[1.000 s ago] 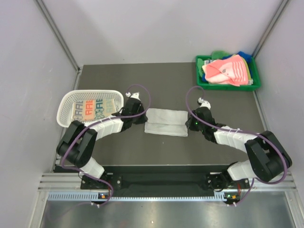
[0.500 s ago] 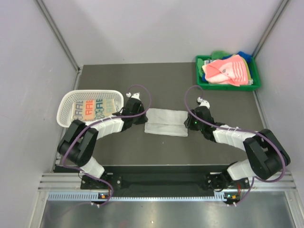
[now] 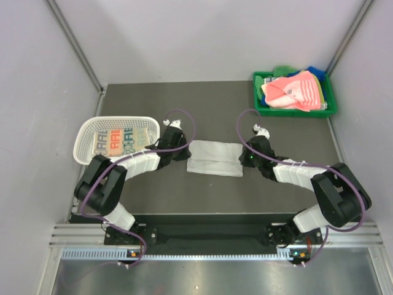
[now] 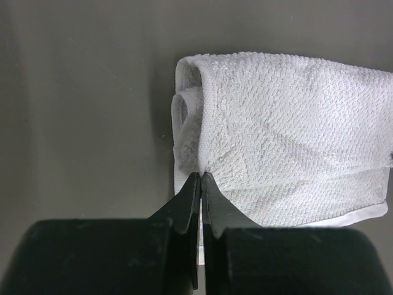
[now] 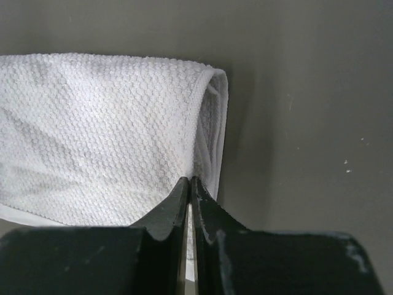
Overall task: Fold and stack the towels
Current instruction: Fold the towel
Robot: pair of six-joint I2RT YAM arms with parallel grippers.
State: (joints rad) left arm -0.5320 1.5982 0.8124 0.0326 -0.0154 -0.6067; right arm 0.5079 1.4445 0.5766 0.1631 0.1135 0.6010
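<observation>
A plain white towel (image 3: 214,157) lies folded in the middle of the dark table. My left gripper (image 3: 183,154) is at its left end, jaws shut and pinching the rolled edge of the towel (image 4: 276,129); in the left wrist view the left gripper (image 4: 201,174) bites into the cloth. My right gripper (image 3: 245,157) is at the right end, also shut. Its tips nip the folded edge of the towel (image 5: 104,123), as the right gripper (image 5: 189,179) shows in the right wrist view. A towel with coloured letters (image 3: 120,140) lies in the basket. A pink towel (image 3: 293,91) tops a pile in the tray.
The white perforated basket (image 3: 84,139) stands at the left edge of the table, close to my left arm. The green tray (image 3: 295,110) sits in the far right corner with blue and green cloth under the pink one. Grey walls close in both sides.
The right arm has drawn in slightly toward the towel's right end. The towel and the left arm have not moved.
</observation>
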